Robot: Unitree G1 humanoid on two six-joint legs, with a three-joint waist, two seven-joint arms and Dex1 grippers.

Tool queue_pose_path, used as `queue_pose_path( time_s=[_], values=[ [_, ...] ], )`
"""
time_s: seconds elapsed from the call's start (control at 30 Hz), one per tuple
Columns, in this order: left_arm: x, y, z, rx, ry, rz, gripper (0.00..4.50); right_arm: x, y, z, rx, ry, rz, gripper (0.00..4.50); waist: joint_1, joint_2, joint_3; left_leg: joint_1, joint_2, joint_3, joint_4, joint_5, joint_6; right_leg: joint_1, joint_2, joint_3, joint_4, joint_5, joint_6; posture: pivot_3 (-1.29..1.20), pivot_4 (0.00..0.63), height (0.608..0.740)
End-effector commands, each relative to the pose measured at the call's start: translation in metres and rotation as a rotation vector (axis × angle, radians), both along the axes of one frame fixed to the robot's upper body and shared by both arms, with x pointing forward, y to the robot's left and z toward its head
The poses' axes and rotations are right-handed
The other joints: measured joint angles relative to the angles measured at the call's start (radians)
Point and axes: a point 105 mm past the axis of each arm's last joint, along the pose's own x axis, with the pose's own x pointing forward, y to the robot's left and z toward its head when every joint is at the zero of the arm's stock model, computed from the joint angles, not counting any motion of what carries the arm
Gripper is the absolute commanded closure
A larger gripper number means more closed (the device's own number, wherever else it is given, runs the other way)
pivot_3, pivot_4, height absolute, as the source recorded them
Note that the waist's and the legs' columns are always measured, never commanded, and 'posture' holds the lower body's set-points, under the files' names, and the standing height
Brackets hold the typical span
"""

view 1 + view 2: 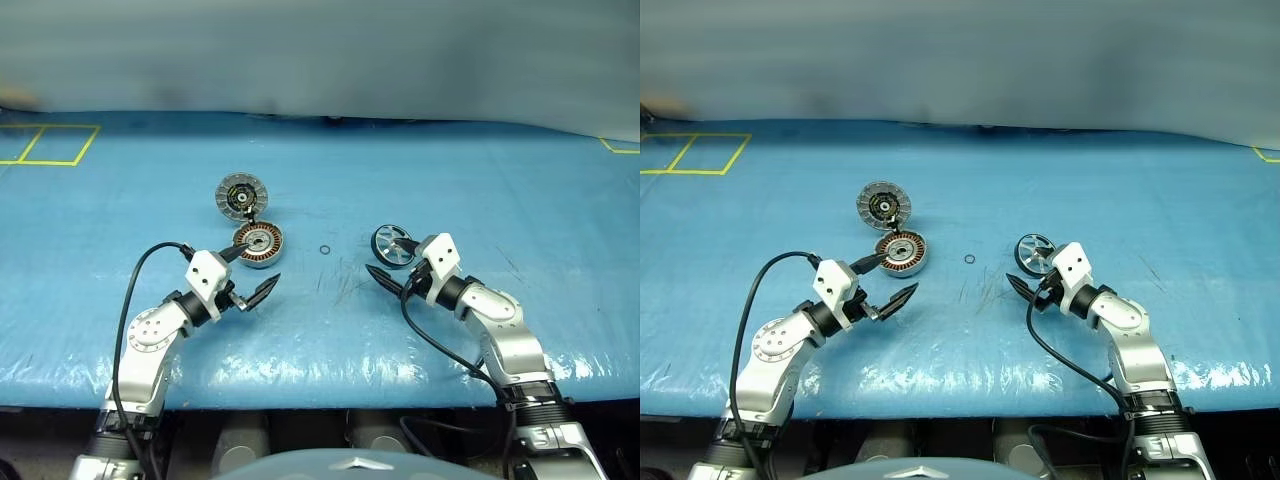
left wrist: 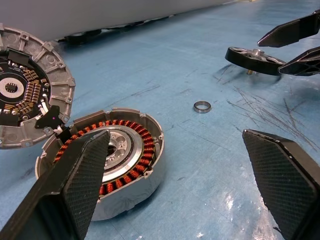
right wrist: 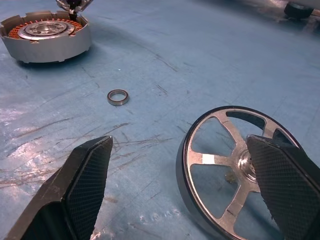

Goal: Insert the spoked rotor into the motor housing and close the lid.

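right gripper [image 1: 392,266] jaws spread wide, nothing pinched. it sits right at the rotor [image 1: 393,244]: in its wrist view one finger [image 3: 282,185] overlaps the rotor's hub side and the other finger [image 3: 82,182] stands clear over bare mat, so my read is it's lining up to straddle the wheel for a pick. can't tell if that finger actually touches metal.

left gripper [image 1: 257,272] also spread, empty, parked just short of the housing [image 1: 258,243], one finger [image 2: 75,182] in front of the windings. probably there to steady the puck when the rotor comes in.

rotor rests tilted on the blue mat [image 1: 480,180], well right of the housing. housing sits open, copper ring up, ready to take it. lid [image 1: 241,195] lies just behind the housing, touching or nearly, ribbed face up, seemingly tied to it by a short dark lead, which would explain why it's parked that close.

small loose ring [image 1: 325,250] lies between housing and rotor, in the transfer path. watch it.

nothing inserted yet, lid off.
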Motion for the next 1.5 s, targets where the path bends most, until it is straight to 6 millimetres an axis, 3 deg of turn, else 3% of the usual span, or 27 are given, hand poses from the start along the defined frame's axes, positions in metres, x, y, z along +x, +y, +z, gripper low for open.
queue_pose_path(
  time_s=[0.03, 1.13, 1.23, 1.5],
  values=[
    [0.002, -0.001, 0.007, -0.004, -0.035, -0.005, 0.00, 0.004, 0.003, 0.013, 0.004, -0.059, 0.007, 0.03, 0.000, 0.000, 0.000, 0.000, 0.000, 0.000, 0.000, 0.000, 0.000, 0.000, 0.000, 0.000, 0.000, 0.000, 0.000, 0.00, 0.150, 0.740],
    [0.004, 0.000, 0.006, 0.041, -0.031, -0.033, 0.00, 0.005, 0.004, 0.014, -0.004, -0.065, 0.009, 0.03, 0.000, 0.000, 0.000, 0.000, 0.000, 0.000, 0.000, 0.000, 0.000, 0.000, 0.000, 0.000, 0.000, 0.000, 0.000, 0.00, 0.150, 0.740],
    [0.002, -0.006, 0.006, 0.161, -0.015, -0.148, 0.00, 0.006, 0.005, 0.014, -0.003, -0.064, 0.012, 0.03, 0.000, 0.000, 0.000, 0.000, 0.000, 0.000, 0.000, 0.000, 0.000, 0.000, 0.000, 0.000, 0.000, 0.000, 0.000, 0.00, 0.150, 0.740],
    [0.026, 0.002, 0.055, 0.804, -0.061, -0.493, 0.00, 0.012, 0.010, 0.015, -0.014, -0.060, 0.047, 0.03, 0.000, -0.002, 0.002, 0.000, 0.000, 0.000, 0.000, 0.000, 0.000, 0.000, 0.000, 0.000, 0.000, -0.001, -0.002, 0.00, 0.150, 0.740]
  ],
)
